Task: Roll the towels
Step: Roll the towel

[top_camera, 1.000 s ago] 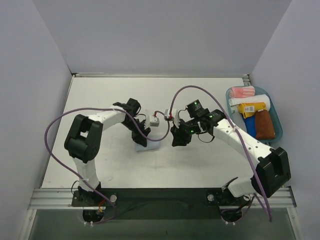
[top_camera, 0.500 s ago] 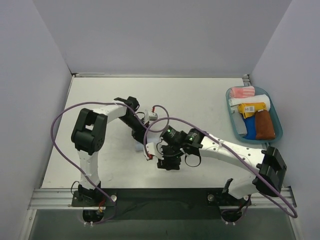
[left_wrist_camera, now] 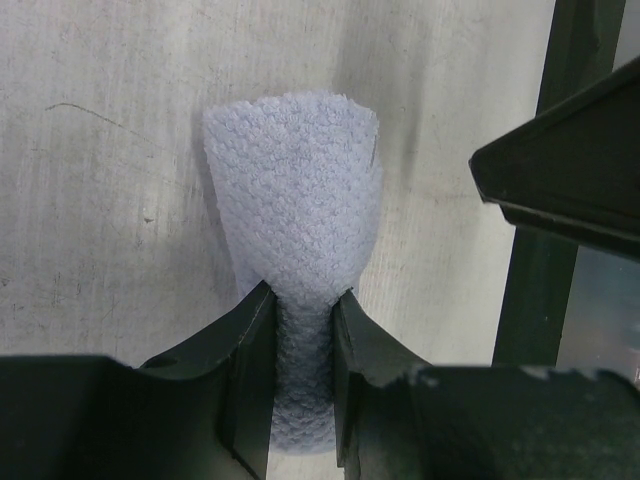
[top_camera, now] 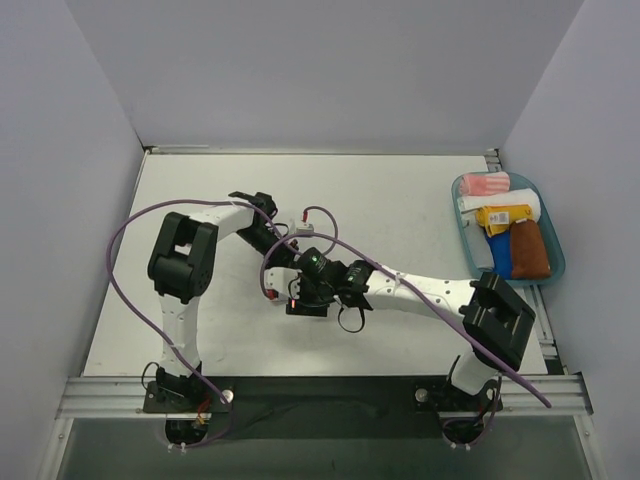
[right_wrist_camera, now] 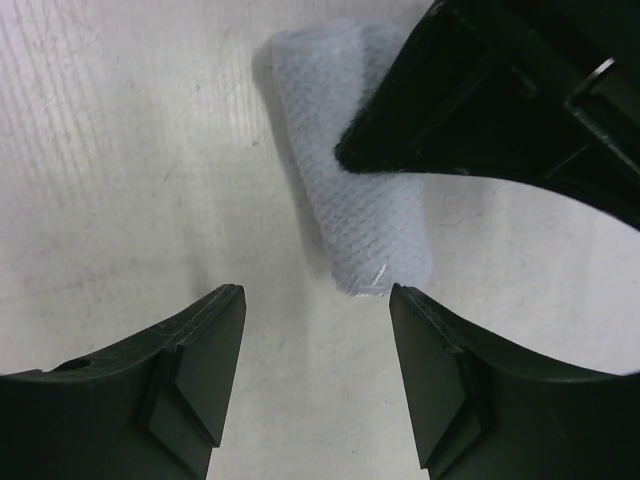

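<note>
The pale light-blue towel (left_wrist_camera: pixel 292 180) lies on the table as a tight roll. My left gripper (left_wrist_camera: pixel 305 295) is shut on its near part, pinching it narrow between the two fingers. In the right wrist view the same roll (right_wrist_camera: pixel 350 210) lies just ahead of my right gripper (right_wrist_camera: pixel 315 300), which is open with only bare table between its fingers. The left gripper's black body (right_wrist_camera: pixel 500 100) covers part of the roll's right side there. From above, both grippers meet left of centre (top_camera: pixel 290 285), hiding the roll. The rust-brown towel (top_camera: pixel 530 250) lies rolled in the tray.
A blue-rimmed tray (top_camera: pixel 562 262) at the right edge also holds a pink-and-white striped cloth (top_camera: pixel 485 184), a white cloth (top_camera: pixel 500 203), a yellow cloth with a label (top_camera: pixel 500 216) and a blue cloth (top_camera: pixel 502 255). Purple cables loop over both arms.
My right arm has swung left and toward the near edge, from the table's middle to the light-blue roll, and its jaws have opened. The left gripper has kept its hold on the roll.
</note>
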Robot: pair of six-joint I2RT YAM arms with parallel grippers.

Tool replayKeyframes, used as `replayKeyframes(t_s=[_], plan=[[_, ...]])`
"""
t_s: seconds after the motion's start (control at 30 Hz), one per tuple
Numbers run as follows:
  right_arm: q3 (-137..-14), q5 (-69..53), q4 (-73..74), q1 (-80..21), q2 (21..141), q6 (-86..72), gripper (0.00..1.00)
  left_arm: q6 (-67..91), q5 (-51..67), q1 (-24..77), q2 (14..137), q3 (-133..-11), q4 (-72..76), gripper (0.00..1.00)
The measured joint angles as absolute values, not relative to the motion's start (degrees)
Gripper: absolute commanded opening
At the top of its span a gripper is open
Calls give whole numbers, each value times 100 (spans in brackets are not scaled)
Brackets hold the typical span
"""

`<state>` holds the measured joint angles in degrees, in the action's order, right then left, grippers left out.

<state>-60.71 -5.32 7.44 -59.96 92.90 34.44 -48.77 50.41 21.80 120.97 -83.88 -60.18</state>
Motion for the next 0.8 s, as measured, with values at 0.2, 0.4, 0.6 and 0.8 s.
replayKeyframes(t_s=[0.2,0.4,0.6,0.8], plan=[[-6058,-489,259,-5942,9430,3461,67,-4921,5144,2134,12199,-8466,-6139,11],[-6058,-537,-16,-5741,9826,3479,72,-5019,5231,2112,12252,-8479,-6222,11],[-6053,-537,-263,-5572,9955,3524,72,-5063,5260,2102,12289,-8508,-6302,11],[-6053,-760,-353,-5548,10064,3621,66,-5170,5277,2099,12427,-8676,-6510,13]])
